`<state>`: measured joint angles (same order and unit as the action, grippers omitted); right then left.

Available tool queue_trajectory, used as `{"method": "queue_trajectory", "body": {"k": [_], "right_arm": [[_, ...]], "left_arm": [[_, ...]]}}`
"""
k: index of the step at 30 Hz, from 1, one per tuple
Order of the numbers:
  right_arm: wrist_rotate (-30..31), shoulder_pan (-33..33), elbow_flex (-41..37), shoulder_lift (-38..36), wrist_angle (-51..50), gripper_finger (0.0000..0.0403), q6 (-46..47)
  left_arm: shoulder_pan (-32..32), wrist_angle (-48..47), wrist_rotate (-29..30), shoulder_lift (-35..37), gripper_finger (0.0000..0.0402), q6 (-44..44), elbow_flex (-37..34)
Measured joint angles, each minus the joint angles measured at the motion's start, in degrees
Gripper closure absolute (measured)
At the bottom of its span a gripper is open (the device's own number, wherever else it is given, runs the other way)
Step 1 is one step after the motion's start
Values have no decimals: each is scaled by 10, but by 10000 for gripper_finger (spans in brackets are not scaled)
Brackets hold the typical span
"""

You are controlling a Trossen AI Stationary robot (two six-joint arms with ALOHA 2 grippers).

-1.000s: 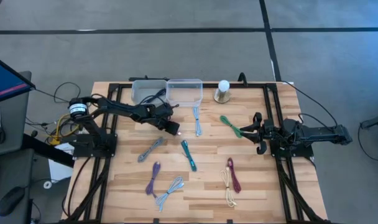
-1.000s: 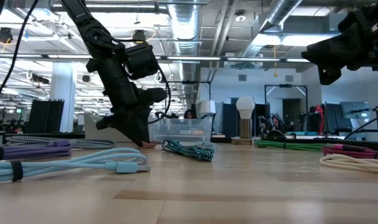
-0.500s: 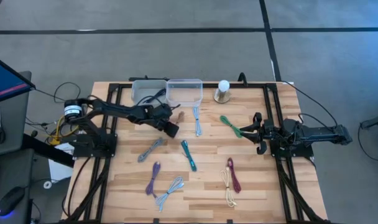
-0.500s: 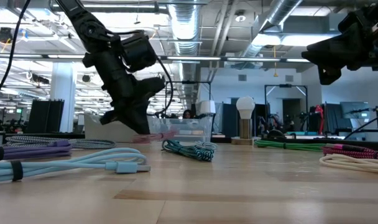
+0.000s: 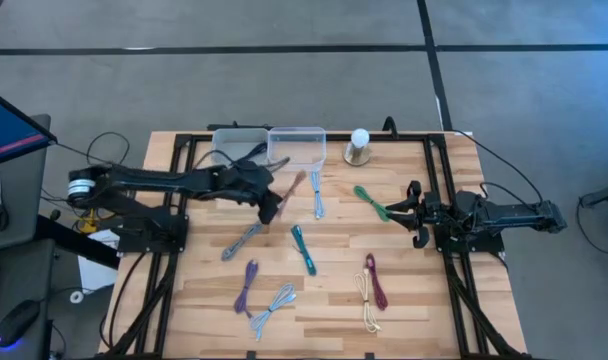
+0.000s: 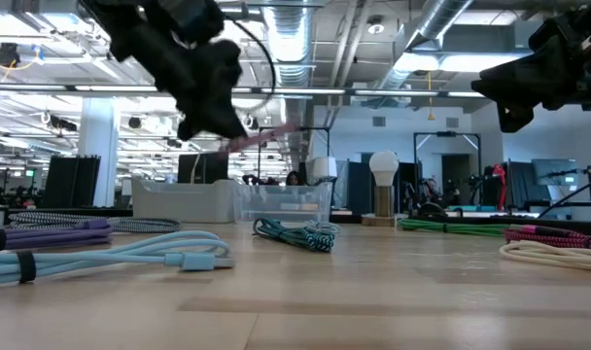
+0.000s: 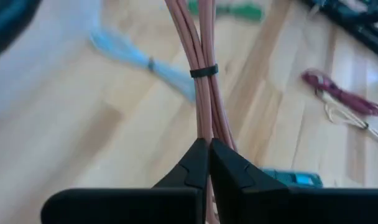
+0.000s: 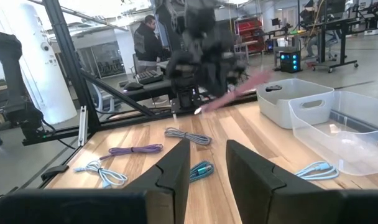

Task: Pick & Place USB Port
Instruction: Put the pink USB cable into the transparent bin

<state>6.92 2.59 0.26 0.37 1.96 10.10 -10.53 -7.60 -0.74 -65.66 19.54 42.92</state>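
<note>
Now clamped in closed left fingers [image 7: 209, 163]: pink cable [image 5: 289, 187], long axis toward clear bin [image 5: 297, 146], near. Right fingers [image 8: 204, 171] apart, empty, distant.

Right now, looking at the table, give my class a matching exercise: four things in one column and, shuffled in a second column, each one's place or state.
Things:
1. pink cable
2. green cable
3. clear bin
4. right gripper

Places or states:
A. at the table's far edge
B. lying flat just in front of the right gripper
C. lifted off the table in the left gripper
D. waiting at the table's right side, holding nothing

Pairs: 1-C, 2-B, 3-A, 4-D
</note>
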Motion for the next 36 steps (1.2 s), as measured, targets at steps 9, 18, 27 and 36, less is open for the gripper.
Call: {"method": "queue_trajectory", "body": {"k": [9, 18, 27, 36], "right_arm": [[5, 0, 0, 0, 2, 305, 0], [6, 0, 0, 0, 2, 305, 0], [11, 0, 0, 0, 2, 305, 0], [22, 0, 0, 0, 4, 305, 0]], "left_arm": [[-35, 8, 108, 84, 394, -172, 28], [-135, 5, 148, 48, 394, -362, 94], [-211, 27, 95, -57, 394, -416, 94], [-224, 126, 78, -170, 394, -416, 94]]}}
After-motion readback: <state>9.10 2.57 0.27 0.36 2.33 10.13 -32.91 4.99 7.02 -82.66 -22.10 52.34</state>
